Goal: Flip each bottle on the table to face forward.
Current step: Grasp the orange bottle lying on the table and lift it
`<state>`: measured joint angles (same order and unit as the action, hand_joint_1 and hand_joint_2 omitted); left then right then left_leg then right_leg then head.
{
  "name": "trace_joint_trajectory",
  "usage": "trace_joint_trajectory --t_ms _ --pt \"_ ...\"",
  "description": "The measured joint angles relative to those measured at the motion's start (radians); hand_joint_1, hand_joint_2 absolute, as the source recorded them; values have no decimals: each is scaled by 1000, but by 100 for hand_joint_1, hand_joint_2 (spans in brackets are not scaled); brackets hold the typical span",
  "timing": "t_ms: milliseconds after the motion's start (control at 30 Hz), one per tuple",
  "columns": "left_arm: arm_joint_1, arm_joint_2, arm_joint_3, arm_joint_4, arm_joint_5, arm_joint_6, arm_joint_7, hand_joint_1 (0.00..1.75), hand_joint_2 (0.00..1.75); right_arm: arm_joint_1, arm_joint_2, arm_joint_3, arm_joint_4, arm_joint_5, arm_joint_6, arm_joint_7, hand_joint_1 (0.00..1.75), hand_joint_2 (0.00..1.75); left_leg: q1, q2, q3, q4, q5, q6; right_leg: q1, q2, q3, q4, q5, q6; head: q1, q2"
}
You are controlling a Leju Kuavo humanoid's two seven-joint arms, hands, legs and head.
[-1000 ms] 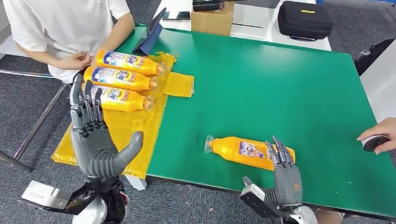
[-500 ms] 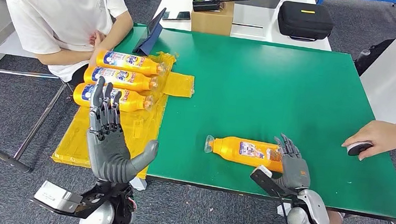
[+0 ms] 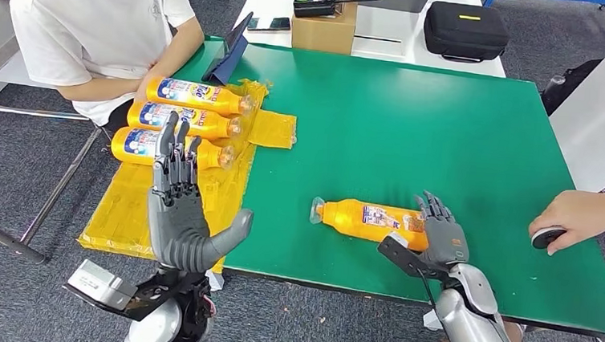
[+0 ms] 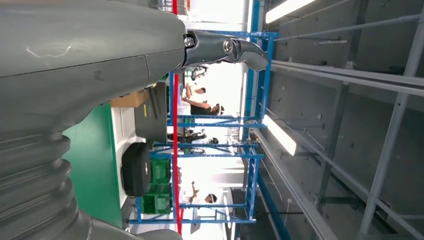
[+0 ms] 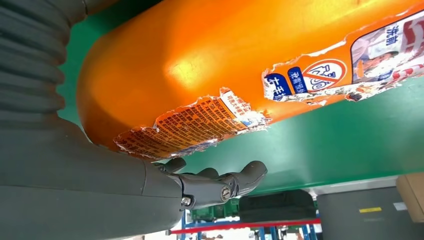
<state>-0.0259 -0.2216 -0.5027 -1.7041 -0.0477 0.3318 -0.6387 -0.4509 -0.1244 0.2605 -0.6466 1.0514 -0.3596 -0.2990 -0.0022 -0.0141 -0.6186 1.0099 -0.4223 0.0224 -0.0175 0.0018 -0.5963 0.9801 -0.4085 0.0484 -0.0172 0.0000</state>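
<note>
Right hand [image 3: 442,237] covering orange bottle [image 3: 364,221] base, grip unclear

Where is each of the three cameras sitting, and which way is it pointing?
Head view: high on the robot, looking down at the green table; shows the raised left hand and the right hand at the lone orange bottle.
Left wrist view: behind the left hand, facing blue racks and ceiling.
Right wrist view: behind the right hand, close against the orange bottle.
Head and right wrist views share that bottle.

The orange bottle [image 5: 210,55] carries a torn label with Chinese print, the characters 洗前 legible beside a prohibition sign.
</note>
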Motion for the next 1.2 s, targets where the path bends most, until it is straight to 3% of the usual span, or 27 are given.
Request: trace_joint_trajectory --t_ms 100,133,233,267,633,1033,1200 --pt "-4 0 0 6 8 -6 5 0 175 -32 8 17 42 8 54 12 0 175 0 1 1 0 0 0 0 0 1 0 0 0 0 0" --pt "-4 0 0 7 8 -7 7 0 175 -43 8 25 54 8 82 17 33 175 0 2 2 0 0 0 0 0 1 0 0 0 0 0" --pt "-4 0 0 14 7 -10 10 0 175 -72 4 46 83 6 153 26 163 175 0 4 5 0 0 0 0 2 3 0 0 0 0 0" --pt "-5 0 0 16 7 -11 10 0 175 -79 2 52 92 5 168 27 174 175 0 5 5 0 -1 0 0 2 4 0 0 0 0 0" --pt "4 4 5 44 42 -85 63 0 175 -169 -29 103 177 -68 390 107 175 175 0 7 17 0 -2 0 0 5 12 -1 0 0 0 0" --pt "8 5 6 52 50 -96 72 0 175 -185 -31 111 201 -84 401 112 175 175 0 6 18 0 -2 0 0 5 15 -1 0 0 0 0" --pt "11 6 6 54 54 -120 70 0 175 -178 -33 110 202 -128 400 56 175 175 0 6 18 0 -2 0 0 5 15 -1 0 0 0 0"
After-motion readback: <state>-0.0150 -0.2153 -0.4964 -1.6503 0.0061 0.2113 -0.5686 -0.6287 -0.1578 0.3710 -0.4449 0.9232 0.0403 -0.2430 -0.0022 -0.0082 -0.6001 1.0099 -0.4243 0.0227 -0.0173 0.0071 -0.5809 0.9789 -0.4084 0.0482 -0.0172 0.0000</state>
